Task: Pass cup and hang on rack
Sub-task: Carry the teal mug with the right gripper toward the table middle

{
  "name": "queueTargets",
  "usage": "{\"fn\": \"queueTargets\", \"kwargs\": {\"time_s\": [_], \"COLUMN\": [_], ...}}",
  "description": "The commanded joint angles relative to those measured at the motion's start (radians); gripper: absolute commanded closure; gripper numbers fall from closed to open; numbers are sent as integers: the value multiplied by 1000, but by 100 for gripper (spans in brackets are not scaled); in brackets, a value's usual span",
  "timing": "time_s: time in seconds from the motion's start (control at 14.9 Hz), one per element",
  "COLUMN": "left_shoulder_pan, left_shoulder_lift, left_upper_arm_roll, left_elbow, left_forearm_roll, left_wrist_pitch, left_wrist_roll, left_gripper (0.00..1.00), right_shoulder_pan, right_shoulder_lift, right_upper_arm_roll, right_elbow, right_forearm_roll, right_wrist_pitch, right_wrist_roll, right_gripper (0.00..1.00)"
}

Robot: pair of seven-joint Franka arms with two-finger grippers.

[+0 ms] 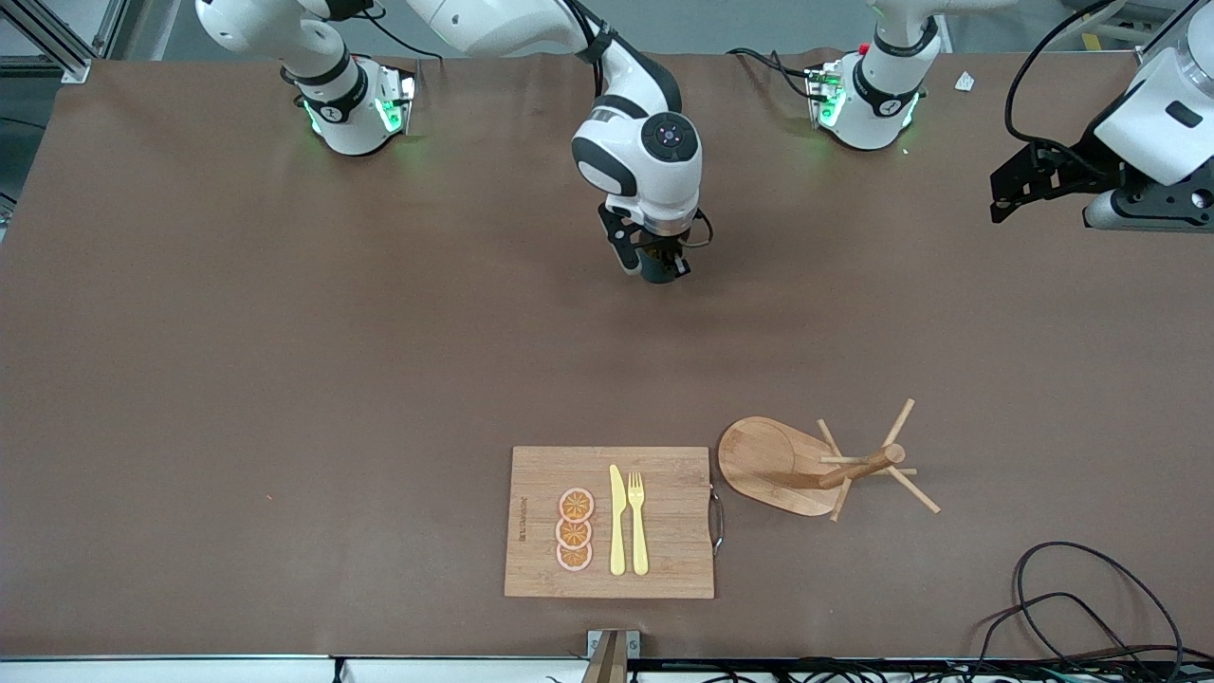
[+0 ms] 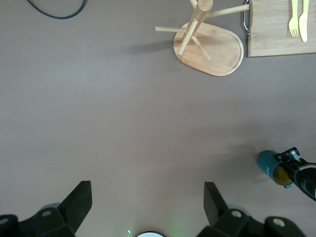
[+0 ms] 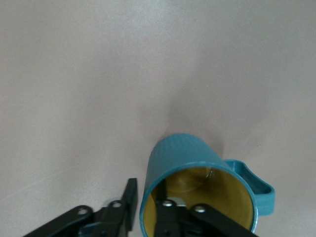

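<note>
The teal-green cup (image 1: pixel 652 269) with its yellow inside (image 3: pixel 182 153) stands upright on the table near the middle, farther from the front camera than the rack. My right gripper (image 1: pixel 661 267) reaches down over it and is only slightly open. One finger is inside the cup and one is outside, with the wall (image 3: pixel 148 197) between them and a thin gap on each side. The bamboo rack (image 1: pixel 768 465) stands nearer to the camera, its pegs bare. It also shows in the left wrist view, rack (image 2: pixel 217 49) and cup (image 2: pixel 269 165). My left gripper (image 1: pixel 998 197) waits open and empty above the left arm's end of the table (image 2: pixel 148 187).
A wooden cutting board (image 1: pixel 664 531) lies beside the rack on the right arm's side. It carries a yellow knife (image 1: pixel 616 522), a fork (image 1: pixel 637 522) and orange slices (image 1: pixel 575 529). Black cables (image 1: pixel 1091 607) loop at the table's front corner, at the left arm's end.
</note>
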Motion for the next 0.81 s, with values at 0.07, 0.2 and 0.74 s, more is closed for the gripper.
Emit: {"fn": "queueTargets", "kwargs": {"time_s": [0.07,0.2,0.74], "left_shoulder_pan": [0,-8,-94], "left_shoulder_lift": [7,10,85], "left_upper_arm_roll": [0,-3,-1], "left_elbow": [20,20,39], "left_forearm_roll": [6,36,37], "left_wrist_pitch": [-2,0,51], "left_wrist_roll": [-11,-11,-12], "left_gripper": [0,0,0], "right_shoulder_pan": [37,39,-82], "right_shoulder_lift": [9,5,-102], "right_upper_arm_roll": [-12,-10,-12], "right_elbow": [37,69,128], "right_forearm_roll": [-38,-37,-63], "right_wrist_pitch": [-11,-14,-280], "right_wrist_roll": [33,57,-290], "right_gripper": [0,0,0]}}
